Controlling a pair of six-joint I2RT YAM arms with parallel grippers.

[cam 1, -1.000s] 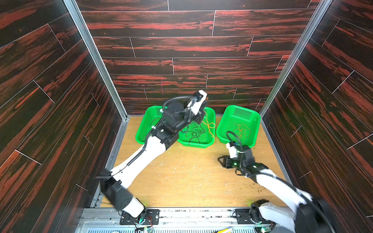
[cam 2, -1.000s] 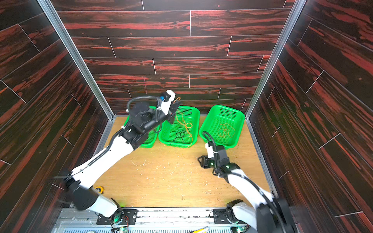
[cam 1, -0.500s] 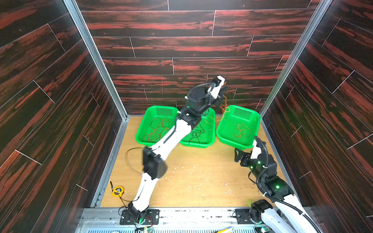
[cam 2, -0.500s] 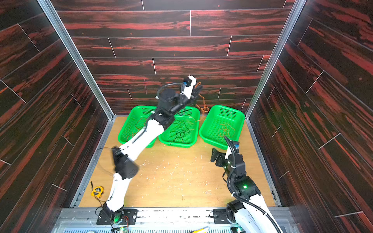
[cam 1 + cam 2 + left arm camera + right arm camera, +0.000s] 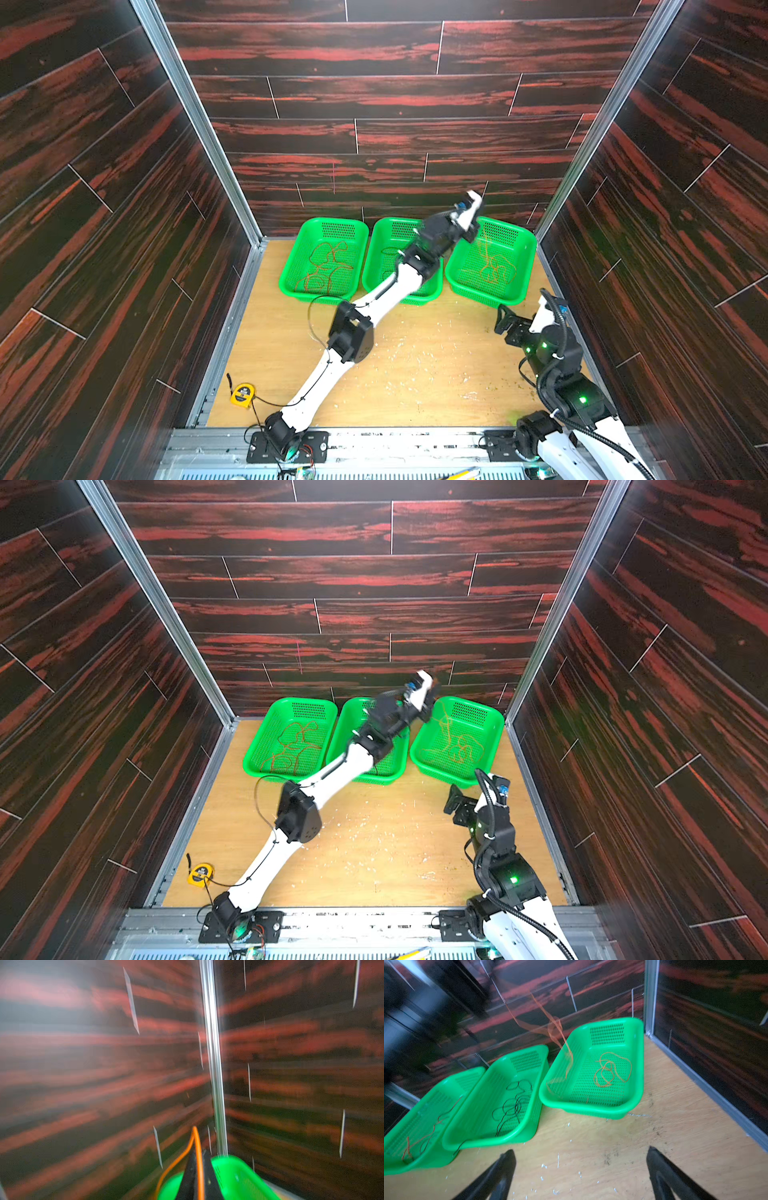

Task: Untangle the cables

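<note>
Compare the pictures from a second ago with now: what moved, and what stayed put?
The left gripper, shut on the thin orange cable, swung from above the middle green plastic basket to above the right green plastic basket, the cable dangling into it. The right gripper rose and moved to the right, now wide open. The baskets, the thin red cable and the thin black cable stayed put.
</note>
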